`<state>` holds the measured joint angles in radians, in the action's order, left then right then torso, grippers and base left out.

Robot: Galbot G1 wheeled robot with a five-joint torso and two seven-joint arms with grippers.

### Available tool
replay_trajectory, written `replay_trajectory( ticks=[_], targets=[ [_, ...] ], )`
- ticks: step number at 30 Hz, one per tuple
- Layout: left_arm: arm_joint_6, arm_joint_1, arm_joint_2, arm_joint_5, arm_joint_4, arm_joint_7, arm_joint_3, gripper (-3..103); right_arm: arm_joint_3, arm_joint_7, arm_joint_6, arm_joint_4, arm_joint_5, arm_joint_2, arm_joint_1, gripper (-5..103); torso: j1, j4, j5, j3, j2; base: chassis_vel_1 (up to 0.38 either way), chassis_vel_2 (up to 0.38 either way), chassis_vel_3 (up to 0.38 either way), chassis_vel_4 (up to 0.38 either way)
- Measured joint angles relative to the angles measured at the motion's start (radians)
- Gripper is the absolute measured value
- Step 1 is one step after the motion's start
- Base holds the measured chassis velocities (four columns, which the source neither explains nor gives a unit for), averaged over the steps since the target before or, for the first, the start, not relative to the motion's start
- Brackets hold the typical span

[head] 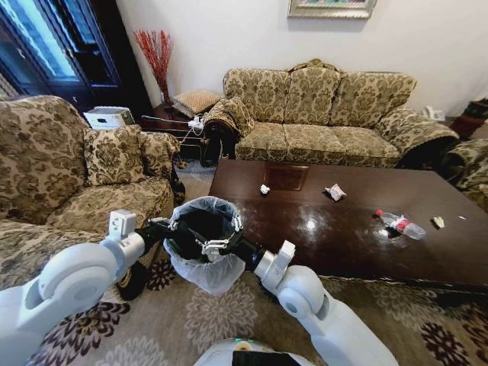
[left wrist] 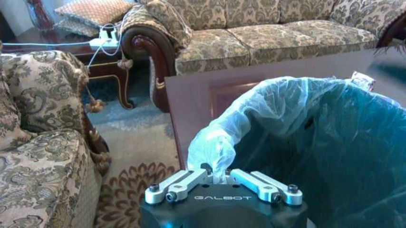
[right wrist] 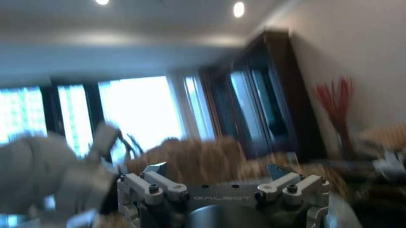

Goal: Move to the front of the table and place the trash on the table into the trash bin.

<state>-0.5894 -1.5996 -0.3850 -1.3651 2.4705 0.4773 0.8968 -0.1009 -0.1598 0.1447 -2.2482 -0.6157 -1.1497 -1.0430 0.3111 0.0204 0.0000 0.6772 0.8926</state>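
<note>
Bin held at the table's left end, between both grippers; trash lies on the tabletop.

In the head view, lower left of centre, the left gripper (head: 169, 231) is closed on the rim of the small round dark trash bin lined with a translucent whitish plastic bag (head: 202, 240); the left wrist view shows its fingers (left wrist: 184, 183) drawn together on a fold of the bag. The right gripper (head: 217, 245) sits at the bin's near rim, at frame centre; its fingers (right wrist: 155, 179) stand wide apart in the right wrist view, and whether they touch the bin cannot be told. To the right, the large low table of dark glossy reddish-brown wood (head: 343, 236) carries a small crumpled white paper wad (head: 264, 189), a second crumpled wad (head: 335, 192), a clear crushed plastic bottle with red label (head: 400, 224) and a tiny yellowish scrap (head: 438, 222), all well apart from both grippers.
</note>
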Motion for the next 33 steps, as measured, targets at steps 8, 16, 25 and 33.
replay_trajectory(
  ticks=[8,16,25,33],
  targets=[
    [0.004,0.0,-0.01,0.004,-0.008,0.001,0.003,1,0.205,0.1,-0.042,0.038,-0.008,0.001,-0.043,100,0.0,-0.0001,0.0,0.0,0.0,0.0,0.0,0.0,0.0],
    [0.009,0.007,-0.011,0.004,-0.007,0.001,0.004,1,0.279,0.185,-0.113,0.267,0.13,0.011,-0.03,100,0.0,-0.0002,0.0002,0.0,0.0,0.0,0.0,0.0,0.0],
    [0.02,0.022,0.01,-0.035,-0.019,0.008,0.024,1,0.23,0.283,-0.084,0.535,0.08,-0.049,0.142,100,0.0,0.0001,0.0,0.0,0.0,-0.081,0.087,0.092,-0.087],
    [0.02,0.021,0.006,-0.04,-0.022,0.016,0.031,1,0.216,0.322,-0.121,0.715,0.128,-0.114,0.233,100,0.001,0.0,-0.0003,0.0,0.0,-0.214,0.22,0.224,-0.231]
  ],
)
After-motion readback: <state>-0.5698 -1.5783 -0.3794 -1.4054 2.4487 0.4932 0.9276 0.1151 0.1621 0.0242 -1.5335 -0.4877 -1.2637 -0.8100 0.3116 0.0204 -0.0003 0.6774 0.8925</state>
